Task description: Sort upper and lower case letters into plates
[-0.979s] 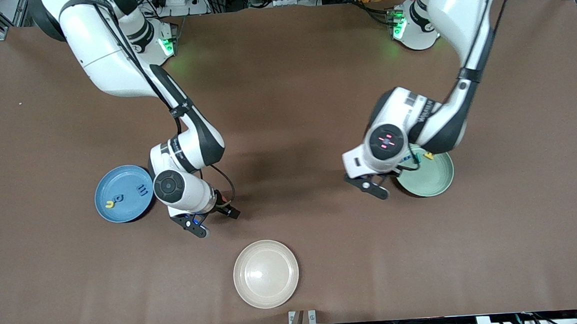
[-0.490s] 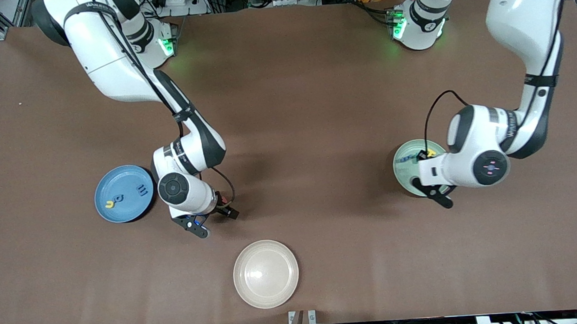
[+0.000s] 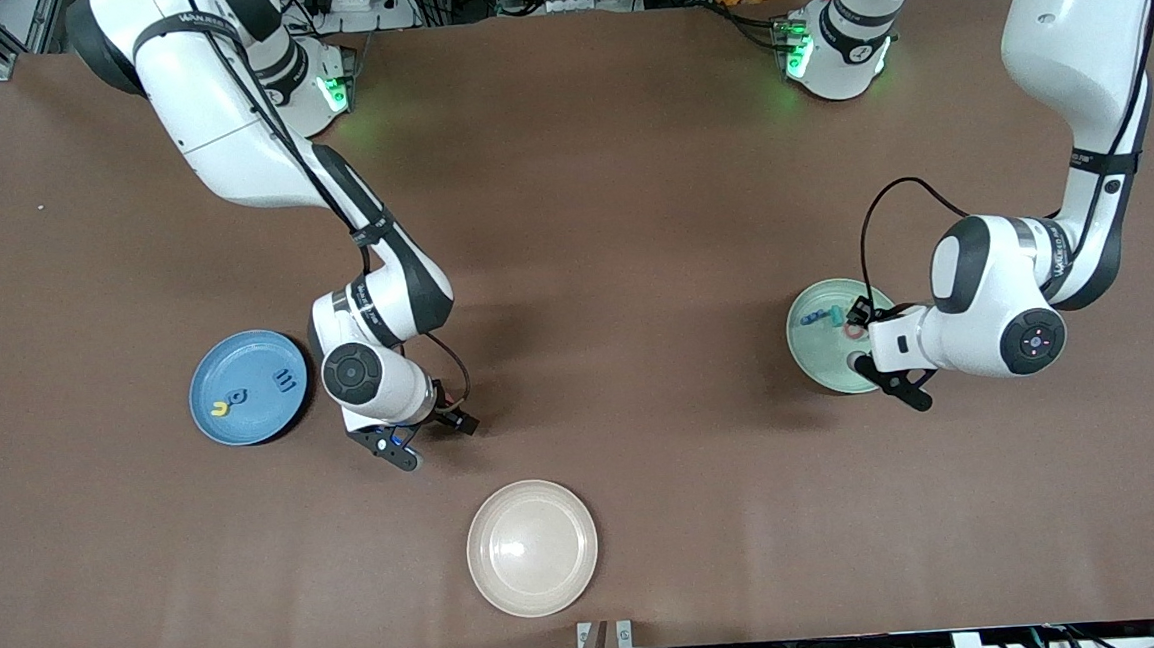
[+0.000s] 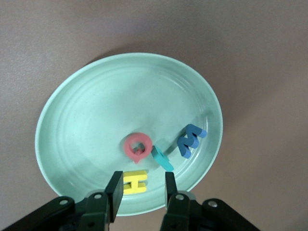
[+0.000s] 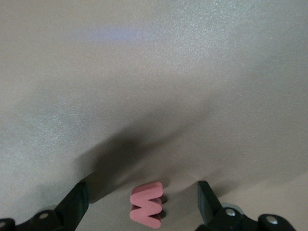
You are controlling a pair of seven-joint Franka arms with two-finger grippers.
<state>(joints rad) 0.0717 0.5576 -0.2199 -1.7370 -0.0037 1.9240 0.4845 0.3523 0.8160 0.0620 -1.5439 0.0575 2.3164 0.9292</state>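
The left gripper (image 4: 142, 190) is hanging part-open above the mint green plate (image 4: 86, 96), seemingly empty, while the right gripper (image 5: 142, 202) is straddling wide a pink letter W (image 5: 147, 206).

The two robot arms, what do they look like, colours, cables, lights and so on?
Both arms are glossy white with black joint bands and a thin black cable along each. The right gripper and left gripper have slim black fingers. Green lights glow at both bases; the left wrist's round black cap shows small pink lights.
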